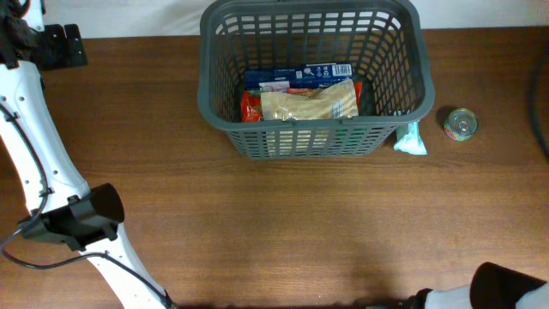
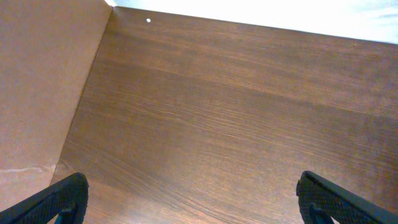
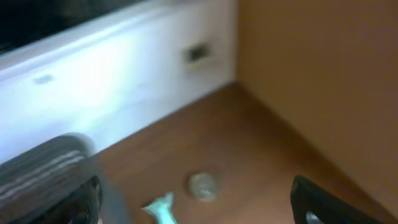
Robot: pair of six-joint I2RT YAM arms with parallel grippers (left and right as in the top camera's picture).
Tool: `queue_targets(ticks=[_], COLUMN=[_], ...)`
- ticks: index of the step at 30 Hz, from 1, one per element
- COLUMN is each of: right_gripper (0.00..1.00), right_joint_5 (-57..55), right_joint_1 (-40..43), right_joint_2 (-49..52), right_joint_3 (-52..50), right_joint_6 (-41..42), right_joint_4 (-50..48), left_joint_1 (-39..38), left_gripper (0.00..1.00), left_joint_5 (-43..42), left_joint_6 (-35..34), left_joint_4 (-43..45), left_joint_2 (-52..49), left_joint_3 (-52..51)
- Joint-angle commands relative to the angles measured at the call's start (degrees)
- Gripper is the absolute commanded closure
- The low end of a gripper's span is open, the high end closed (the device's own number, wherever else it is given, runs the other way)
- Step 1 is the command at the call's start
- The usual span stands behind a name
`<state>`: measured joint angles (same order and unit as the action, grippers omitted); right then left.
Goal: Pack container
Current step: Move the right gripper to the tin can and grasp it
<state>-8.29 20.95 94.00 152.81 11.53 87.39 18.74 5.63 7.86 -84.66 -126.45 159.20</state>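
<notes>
The dark grey basket [image 1: 310, 73] stands at the table's back middle. Inside lie a blue box [image 1: 296, 78], a tan packet [image 1: 309, 103] and a red packet [image 1: 250, 106]. A teal pouch [image 1: 411, 139] lies against the basket's right front corner and a small tin can [image 1: 461, 124] sits further right. My left gripper [image 2: 193, 199] is open and empty over bare wood; its arm is at the left front in the overhead view. My right gripper [image 3: 193, 199] is open and empty; its blurred view shows the can [image 3: 203, 185], the pouch [image 3: 160, 208] and the basket's edge [image 3: 43, 171].
A brown wall panel [image 2: 43, 81] rises at the left of the left wrist view. A white wall with a socket [image 3: 198, 53] and a brown panel [image 3: 323, 81] stand behind the table's right end. A dark cable [image 1: 533, 94] runs along the right edge.
</notes>
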Motion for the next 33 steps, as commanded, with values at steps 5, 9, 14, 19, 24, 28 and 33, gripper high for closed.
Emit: queue_targets(ticks=[5, 9, 14, 19, 24, 28, 33], right_gripper=[0.09, 0.11, 0.11, 0.11, 0.11, 0.11, 0.1], right_joint_5=[9.6, 12.9, 12.4, 11.0, 9.0, 8.4, 7.2], right_joint_1=[9.0, 7.3, 3.7, 1.8, 1.6, 1.6, 1.6], right_joint_2=[8.3, 12.5, 20.0, 26.8, 32.5, 36.0, 38.6], right_joint_3=[-23.0, -33.7, -38.3, -38.3, -38.3, -38.3, -38.3], right_joint_6=[2.5, 5.0, 5.1, 5.2, 5.5, 5.5, 5.5], right_joint_4=[-4.7, -10.8, -17.2, -21.8, -24.3, -25.5, -27.1], left_joint_1=[0.2, 0.2, 0.2, 0.2, 0.2, 0.2, 0.2], left_gripper=[0.01, 0.01, 0.01, 0.01, 0.01, 0.01, 0.01], left_joint_5=[0.2, 0.2, 0.2, 0.2, 0.2, 0.2, 0.2], left_joint_6=[-0.5, -0.5, -0.5, -0.5, -0.5, -0.5, -0.5], left_joint_4=[-0.1, -0.1, -0.1, -0.1, -0.1, -0.1, -0.1], left_joint_2=[-0.3, -0.3, -0.3, -0.3, -0.3, -0.3, -0.3], left_joint_3=[0.2, 0.2, 0.2, 0.2, 0.2, 0.2, 0.2])
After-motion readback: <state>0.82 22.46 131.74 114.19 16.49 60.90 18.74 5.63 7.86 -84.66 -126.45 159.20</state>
